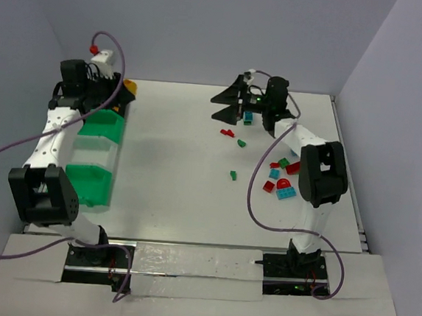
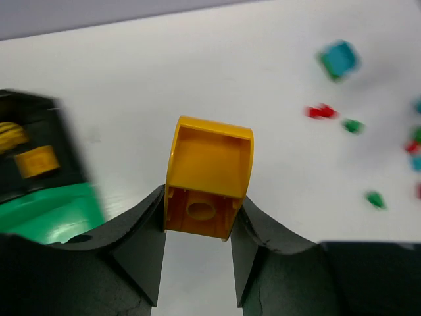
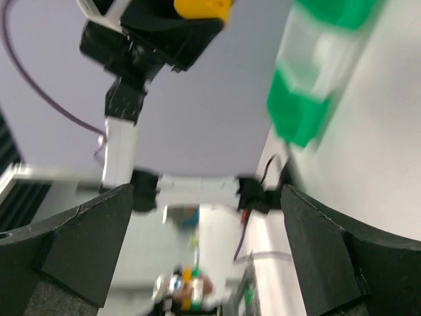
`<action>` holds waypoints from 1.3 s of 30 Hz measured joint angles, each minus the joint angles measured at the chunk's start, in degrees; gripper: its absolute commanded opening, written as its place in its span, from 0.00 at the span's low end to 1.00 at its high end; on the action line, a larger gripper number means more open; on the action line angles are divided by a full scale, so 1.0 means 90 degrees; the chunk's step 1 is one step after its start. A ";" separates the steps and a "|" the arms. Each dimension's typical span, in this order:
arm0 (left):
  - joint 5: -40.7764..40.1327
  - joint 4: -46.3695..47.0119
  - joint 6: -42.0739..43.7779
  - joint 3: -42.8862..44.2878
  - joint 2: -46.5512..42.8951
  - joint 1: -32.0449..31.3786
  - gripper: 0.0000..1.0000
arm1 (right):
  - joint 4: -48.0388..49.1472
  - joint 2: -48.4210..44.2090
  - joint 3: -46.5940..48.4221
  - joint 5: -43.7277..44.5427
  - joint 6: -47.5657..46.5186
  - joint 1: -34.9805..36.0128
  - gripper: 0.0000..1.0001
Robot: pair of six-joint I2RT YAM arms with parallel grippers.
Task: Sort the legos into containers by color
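Observation:
My left gripper (image 2: pixel 202 205) is shut on a yellow-orange lego (image 2: pixel 208 176), held above the table beside the black container (image 2: pixel 36 155), which has yellow pieces in it. From above, that left gripper (image 1: pixel 124 90) and its lego (image 1: pixel 131 87) are at the far end of the row of containers (image 1: pixel 99 126). My right gripper (image 1: pixel 227 105) stands open and empty at the far middle, tipped on its side, a teal lego (image 1: pixel 248 118) just beside it. Loose legos lie nearby: a red one (image 1: pixel 227 133), a green one (image 1: pixel 241 143), another green one (image 1: pixel 234 175).
A cluster of red, teal and green bricks (image 1: pixel 283 180) lies beside the right arm's forearm. Green bins (image 1: pixel 91 181) run along the left edge with a pale bin (image 1: pixel 95 148) between them. The right wrist view looks sideways at green bins (image 3: pixel 299 112).

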 measured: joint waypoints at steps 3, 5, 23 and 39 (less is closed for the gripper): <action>-0.0709 -0.0455 0.0193 0.0781 0.0700 0.0622 0.00 | -0.2354 -0.0012 0.0709 0.0499 -0.1854 -0.0391 1.00; -0.1211 -0.0659 0.0301 0.1327 0.1232 0.0829 0.00 | -0.3888 -0.0031 0.1369 0.1121 -0.3211 -0.0513 1.00; -0.3433 -0.1175 0.0529 0.4345 0.4391 0.1229 0.00 | -0.7474 -0.1727 0.1337 0.4376 -0.7983 -0.0536 1.00; -0.3639 -0.1248 0.0529 0.3989 0.4519 0.1229 0.19 | -0.7637 -0.1727 0.1274 0.4882 -0.8338 -0.0574 1.00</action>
